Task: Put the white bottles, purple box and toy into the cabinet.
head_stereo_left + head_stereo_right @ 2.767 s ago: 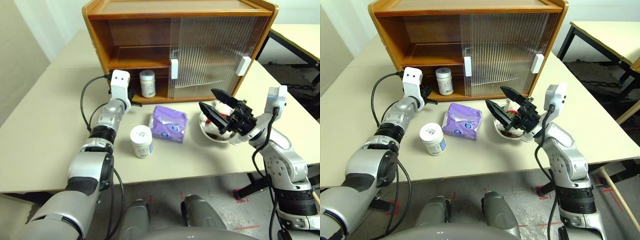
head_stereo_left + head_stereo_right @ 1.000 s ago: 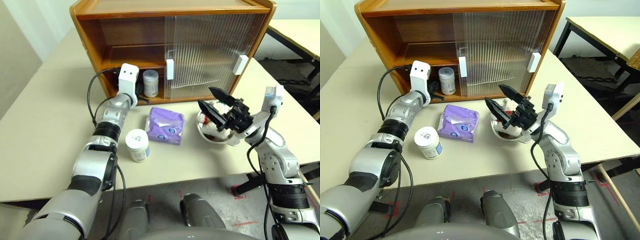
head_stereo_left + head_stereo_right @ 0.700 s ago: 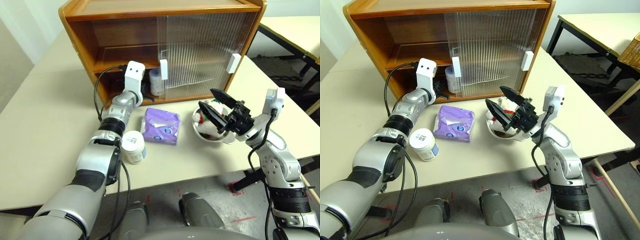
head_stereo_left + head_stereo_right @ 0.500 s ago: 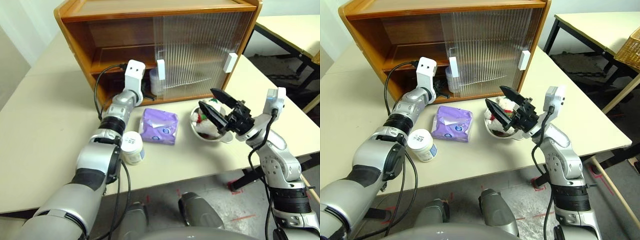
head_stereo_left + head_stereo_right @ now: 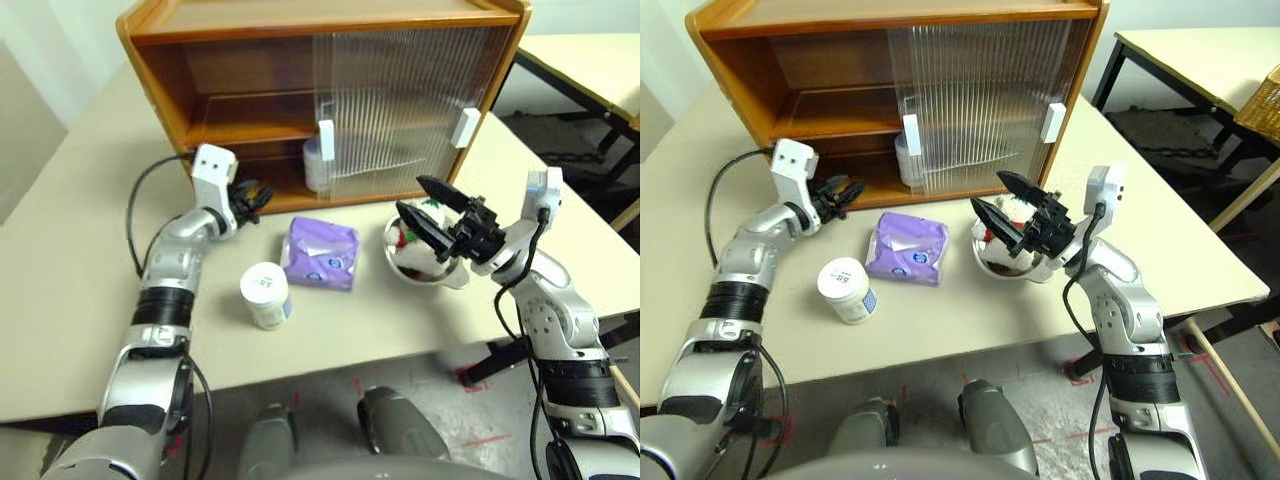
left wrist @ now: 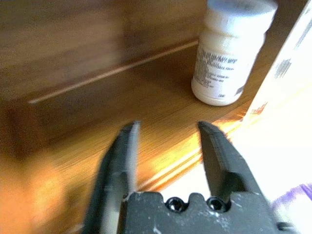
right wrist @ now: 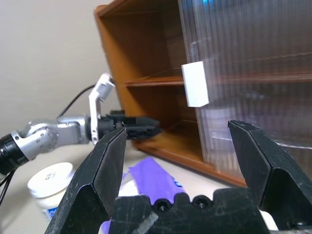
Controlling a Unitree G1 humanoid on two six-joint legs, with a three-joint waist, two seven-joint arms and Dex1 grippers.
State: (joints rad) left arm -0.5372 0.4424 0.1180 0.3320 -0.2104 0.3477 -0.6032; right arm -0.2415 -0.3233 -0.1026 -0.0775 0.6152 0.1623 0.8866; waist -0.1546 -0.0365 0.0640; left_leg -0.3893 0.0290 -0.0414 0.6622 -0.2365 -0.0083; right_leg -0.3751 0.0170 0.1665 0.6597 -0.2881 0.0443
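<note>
One white bottle point(image 6: 228, 51) stands on the lower shelf of the cabinet point(image 5: 250, 30), just behind the edge of the ribbed sliding door. My left gripper point(image 5: 255, 197) hovers in front of that shelf, open and empty, a little short of the bottle. The other white bottle point(image 5: 265, 294) stands on the table near the front. Beside it lies the purple box point(image 5: 322, 252). The toy point(image 5: 412, 236) sits in a white bowl point(image 5: 443, 277). My right gripper point(image 5: 432, 212) is open just over the bowl and holds nothing.
The cabinet's left half is open; its ribbed door point(image 5: 400, 100) covers the right half. A black cable point(image 5: 140, 215) loops from my left wrist. The table's front edge runs close below the bottle. A second table point(image 5: 590, 50) stands at the far right.
My left gripper has let go of the bottle, opened and drawn back out of the lower shelf to the left. The bottle stays on the shelf. The right arm has held still.
</note>
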